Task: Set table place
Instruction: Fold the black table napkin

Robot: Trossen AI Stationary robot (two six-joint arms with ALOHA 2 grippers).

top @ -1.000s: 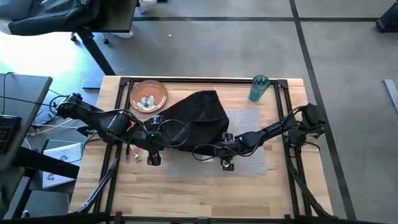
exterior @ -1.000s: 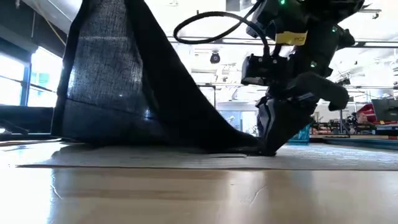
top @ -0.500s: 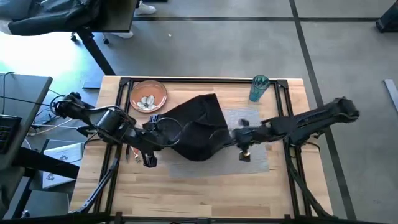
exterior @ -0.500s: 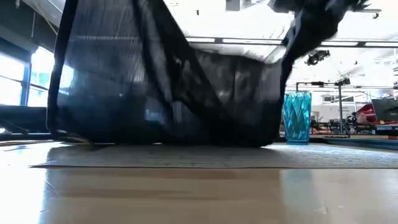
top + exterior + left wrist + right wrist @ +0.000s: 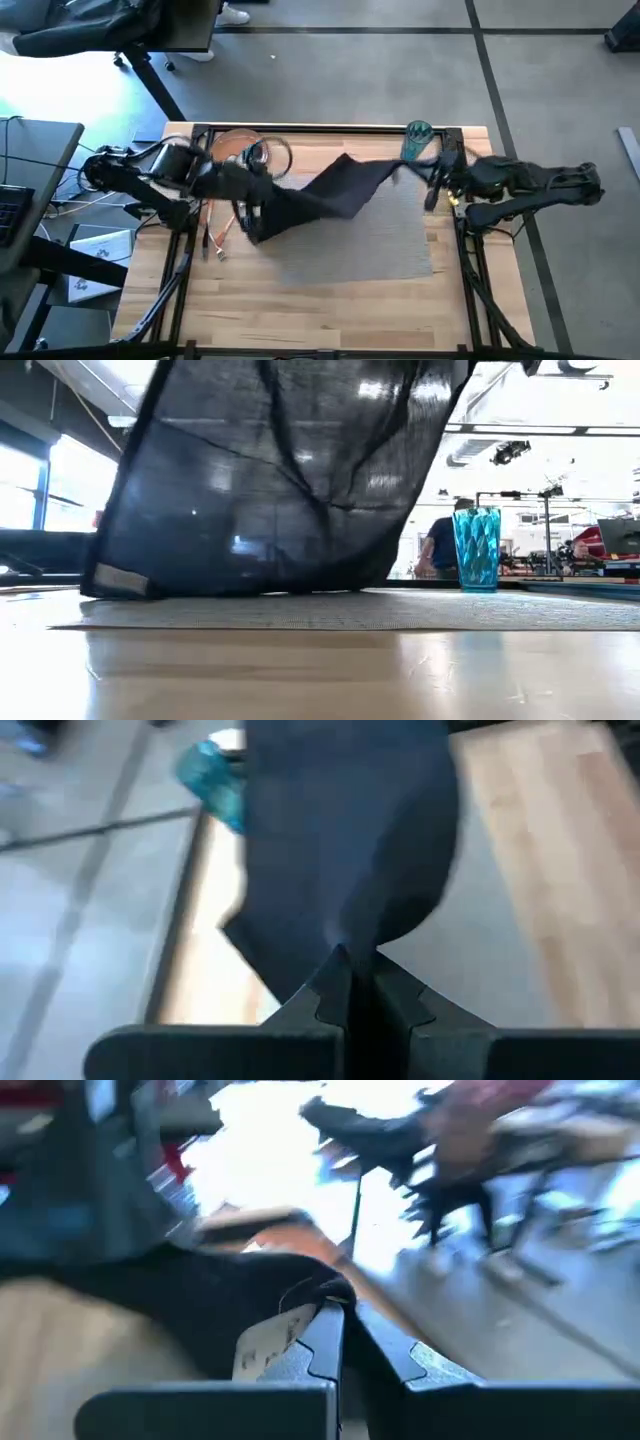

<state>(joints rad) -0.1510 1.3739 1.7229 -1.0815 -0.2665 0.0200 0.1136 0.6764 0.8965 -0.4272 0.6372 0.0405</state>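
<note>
Both grippers (clamped) (image 5: 345, 982) (image 5: 345, 1342) on napkin (image 5: 320, 190)

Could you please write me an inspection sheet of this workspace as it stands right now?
Surface: table of light wood planks, black rail frame.
Job's things: black napkin stretched in the air above the grey placemat; orange-brown plate at the far left corner, partly hidden by the left arm; teal cup upright at the far edge.
Clutter: nothing seen.
Grippers: left gripper and right gripper each shut on a napkin edge.
Cables: loops on the left arm.
Surroundings: person standing beyond the table.
</note>
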